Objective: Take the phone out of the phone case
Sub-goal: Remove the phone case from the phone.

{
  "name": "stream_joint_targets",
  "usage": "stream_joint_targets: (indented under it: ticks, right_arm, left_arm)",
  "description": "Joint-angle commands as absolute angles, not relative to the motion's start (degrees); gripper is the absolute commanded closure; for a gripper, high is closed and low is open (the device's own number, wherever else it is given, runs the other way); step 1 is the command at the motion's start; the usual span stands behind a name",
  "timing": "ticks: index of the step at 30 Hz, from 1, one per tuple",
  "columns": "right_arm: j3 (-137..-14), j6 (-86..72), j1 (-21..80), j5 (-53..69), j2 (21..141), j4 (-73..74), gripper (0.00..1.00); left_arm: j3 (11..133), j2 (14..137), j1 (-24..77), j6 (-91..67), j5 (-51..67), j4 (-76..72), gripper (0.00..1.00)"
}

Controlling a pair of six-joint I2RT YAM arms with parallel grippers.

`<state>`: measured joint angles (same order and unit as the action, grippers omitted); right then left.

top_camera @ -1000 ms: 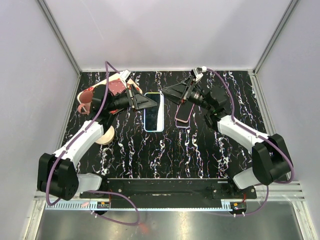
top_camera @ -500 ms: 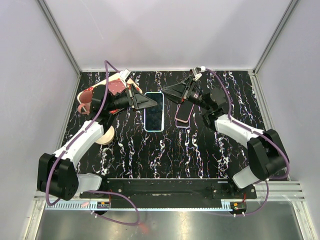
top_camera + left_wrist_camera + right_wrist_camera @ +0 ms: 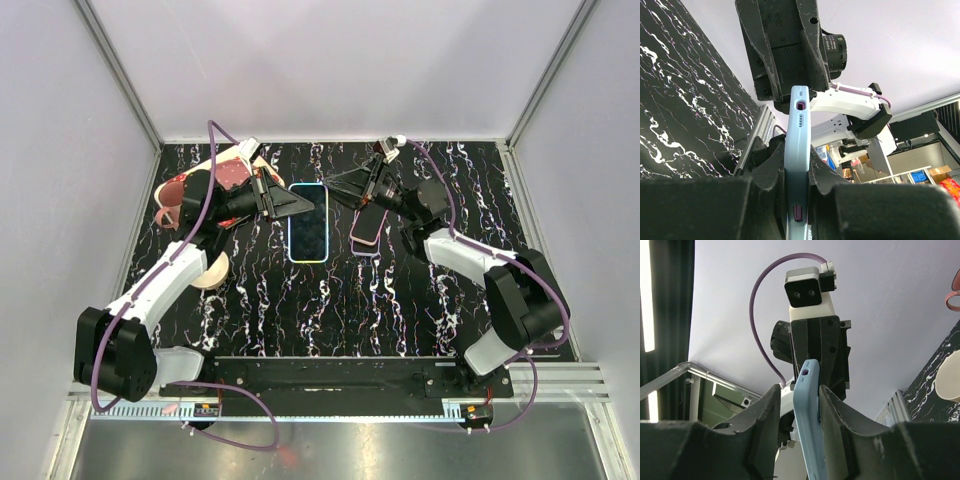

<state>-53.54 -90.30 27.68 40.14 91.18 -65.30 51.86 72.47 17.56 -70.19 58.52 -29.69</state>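
The phone (image 3: 309, 230) sits in its light-blue phone case (image 3: 308, 260), dark screen up, over the middle of the tabletop (image 3: 400, 300) towards the back, and both arms are on it. I cannot tell whether it touches the surface beneath.

The left claw (image 3: 305, 205) comes in from the left at the phone's far left corner. Its wrist camera shows the case edge-on, port cutout and speaker holes in plain sight, with the two fingers (image 3: 771, 170) pressed flat against either face. That one is clamped on the case, no daylight on either side.

Across from it, the right claw (image 3: 335, 185) meets the far right corner. On its own camera the blue edge stands up between the two fingers (image 3: 836, 410); one finger lies against the case or very close to it, while the other shows a wide, clear gap. So those fingers are apart, straddling the case rather than squeezing it.

The two claws face each other nose to nose, each filling the other's wrist view just past the blue edge.

Just right of the phone, a second dark handset with a pinkish rim (image 3: 367, 228) lies flat on the black marbled tabletop, partly under the right arm. Back left there's a cluster of pink items (image 3: 225, 168), and nearer the left arm a pale round object (image 3: 212, 270) peeks out from beneath it.
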Motion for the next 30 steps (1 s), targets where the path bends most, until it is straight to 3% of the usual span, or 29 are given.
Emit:
stream_joint_targets:
  ticks: [1, 30]
  right_arm:
    - [-53.4, -89.9, 27.9, 41.0, 90.6, -68.0, 0.59]
    - [-57.0, -87.3, 29.5, 41.8, 91.4, -63.4, 0.6]
  left_arm:
    - [53.3, 70.1, 17.8, -71.7, 58.9, -35.7, 1.0]
    - [53.0, 70.8, 18.2, -73.4, 59.4, -38.2, 1.0]
